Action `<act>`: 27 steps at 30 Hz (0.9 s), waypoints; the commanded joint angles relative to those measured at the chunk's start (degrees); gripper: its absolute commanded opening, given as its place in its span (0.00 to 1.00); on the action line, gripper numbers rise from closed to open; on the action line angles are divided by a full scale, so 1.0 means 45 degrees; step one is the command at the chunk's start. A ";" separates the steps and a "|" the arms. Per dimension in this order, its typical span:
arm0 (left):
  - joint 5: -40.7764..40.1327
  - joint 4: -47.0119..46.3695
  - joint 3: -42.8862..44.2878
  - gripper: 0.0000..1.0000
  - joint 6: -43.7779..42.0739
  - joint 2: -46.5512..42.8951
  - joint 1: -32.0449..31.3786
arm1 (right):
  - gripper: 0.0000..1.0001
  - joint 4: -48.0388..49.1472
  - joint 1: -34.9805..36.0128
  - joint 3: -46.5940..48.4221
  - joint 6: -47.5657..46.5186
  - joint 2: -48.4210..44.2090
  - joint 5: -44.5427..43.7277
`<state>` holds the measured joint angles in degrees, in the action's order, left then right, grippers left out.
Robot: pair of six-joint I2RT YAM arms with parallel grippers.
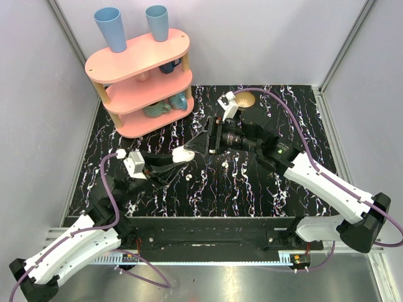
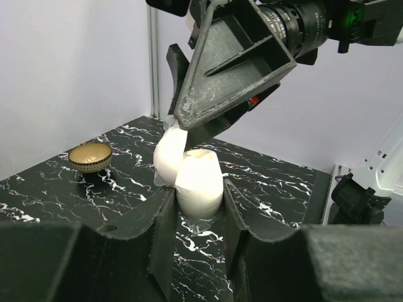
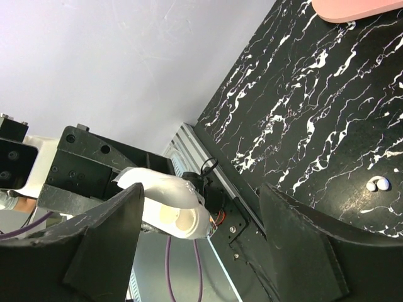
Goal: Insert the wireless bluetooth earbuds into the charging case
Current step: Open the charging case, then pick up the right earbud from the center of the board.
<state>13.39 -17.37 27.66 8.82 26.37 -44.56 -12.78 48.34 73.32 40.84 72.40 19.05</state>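
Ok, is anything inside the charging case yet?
The open charging case, held in the left gripper, shows a pale hollow with no earbud I can make out. The right gripper's finger covers part. Two earbuds lie on the table.

— What sort of place is this?

— A robotics lab, a boxed-in test cell. Two robot arms (image 1: 327, 185) are bolted by a metal rail (image 1: 214, 257) along the near edge of the black marbled counter (image 1: 208, 195), with purple cables (image 1: 102, 168) looping off them.

— Not a kitchen, with those cups?

— No. A pink shelf (image 1: 141, 63) with blue cups (image 1: 112, 28) sits at the far left corner and a small gold bowl (image 1: 245, 100) by the far edge, but plain pale walls (image 1: 264, 38) close in the counter, with bare metal posts (image 1: 345, 44) rising from its far corners.
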 commanded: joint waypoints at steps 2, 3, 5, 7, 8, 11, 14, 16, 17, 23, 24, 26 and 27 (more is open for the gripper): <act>0.1067 -0.1102 0.0767 0.00 -0.0143 -0.0020 -0.0001 | 0.80 0.0475 0.0059 0.0562 -0.0052 0.0063 -0.0131; 0.1068 -0.1102 0.0767 0.00 -0.0163 -0.0020 -0.0001 | 0.80 0.0456 0.0059 0.0582 -0.0071 0.0063 -0.0151; 0.0913 -0.1005 0.0787 0.00 -0.0104 -0.0001 -0.0020 | 0.80 0.0475 0.0059 0.0601 -0.0072 0.0025 -0.0112; 0.0737 -0.0810 0.0748 0.00 -0.0104 -0.0001 -0.0001 | 0.82 0.0670 0.0059 0.0601 -0.0110 -0.0053 -0.0073; 0.0601 -0.0751 0.0729 0.00 -0.0104 -0.0020 -0.0001 | 0.82 0.0690 0.0059 0.0621 -0.0111 -0.0131 -0.0073; 0.0327 -0.0478 0.0670 0.00 -0.0085 -0.0020 -0.0001 | 0.84 0.0924 0.0040 0.0621 -0.0111 -0.0288 -0.0073; 0.0034 -0.0224 0.0630 0.00 -0.0046 -0.0059 -0.0021 | 0.85 0.1198 0.0059 0.0660 -0.0130 -0.0386 0.0044; -0.0084 -0.0126 0.0553 0.00 0.0012 -0.0137 -0.0001 | 0.86 0.1237 0.0059 0.0718 -0.0111 -0.0425 0.0064; -0.0278 -0.0125 0.0495 0.00 0.0051 -0.0195 -0.0001 | 0.86 0.1257 0.0059 0.0757 -0.0111 -0.0464 0.0064; -0.0748 0.0108 0.0338 0.00 0.0052 -0.0566 -0.0001 | 0.90 0.1180 0.0040 0.0563 -0.0422 -0.0931 -0.0948; -0.0787 0.0225 0.0357 0.00 0.0013 -0.0625 -0.0001 | 0.91 0.0831 0.0040 0.0543 -0.0442 -0.1030 -0.1358; -0.0943 0.0498 0.0338 0.00 -0.0065 -0.0743 -0.0001 | 0.91 0.0225 -0.0038 0.0523 -0.0443 -0.1302 -0.2899; -0.1002 0.0596 0.0376 0.00 -0.0123 -0.0936 -0.0001 | 0.91 -0.0455 -0.0212 0.0504 -0.0423 -0.1420 -0.3910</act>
<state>11.31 -15.20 28.14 8.91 24.03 -44.56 -10.63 48.34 73.89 40.14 69.84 14.28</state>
